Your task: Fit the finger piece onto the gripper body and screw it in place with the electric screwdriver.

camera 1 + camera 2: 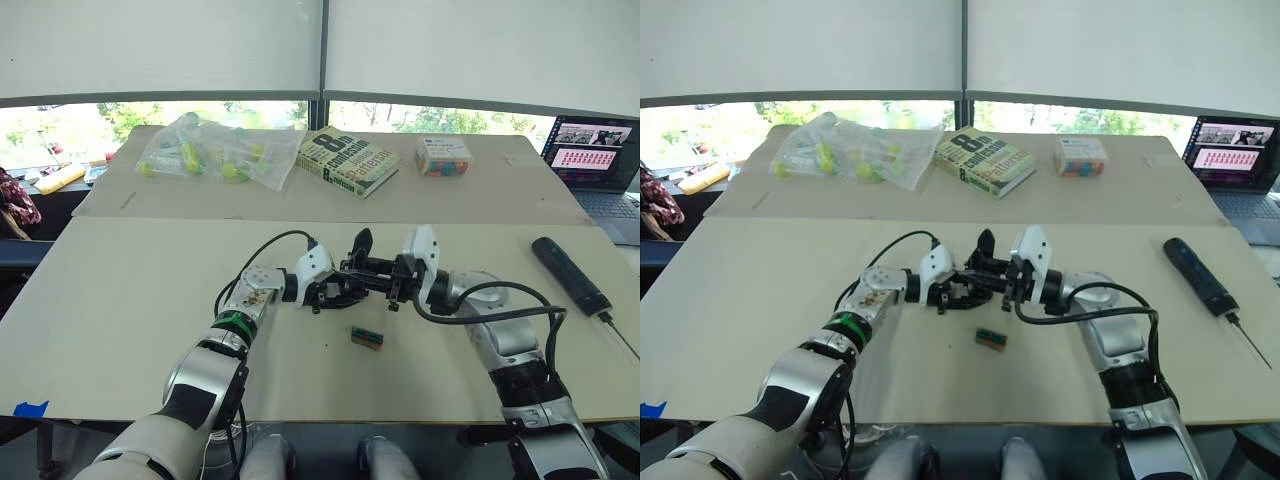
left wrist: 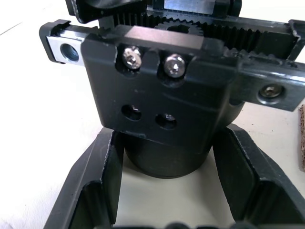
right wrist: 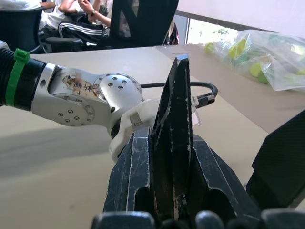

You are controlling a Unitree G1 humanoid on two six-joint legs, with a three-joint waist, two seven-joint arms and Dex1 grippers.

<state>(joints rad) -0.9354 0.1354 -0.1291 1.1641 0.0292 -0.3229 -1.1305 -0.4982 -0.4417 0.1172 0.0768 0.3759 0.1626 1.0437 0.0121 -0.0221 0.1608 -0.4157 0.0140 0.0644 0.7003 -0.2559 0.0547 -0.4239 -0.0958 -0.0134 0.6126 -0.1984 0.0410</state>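
Note:
The gripper body (image 2: 162, 95), a black block with a toothed rack, two silver screws and a round base, sits between the fingers of my left gripper (image 2: 169, 140), which is shut on the base. In the eye views it hangs just above the table's middle (image 1: 345, 282). My right gripper (image 3: 172, 143) is shut on the finger piece (image 3: 174, 119), a black wedge standing out past its fingertips. The two grippers meet nose to nose, and the dark parts merge there. The electric screwdriver (image 1: 570, 275) lies on the table at the right, apart from both arms.
A small green-and-brown block (image 1: 367, 338) lies just in front of the grippers. On the far board are a plastic bag of yellow-green items (image 1: 215, 150), a book (image 1: 347, 160) and a small box (image 1: 443, 156). A laptop (image 1: 598, 160) stands at the far right.

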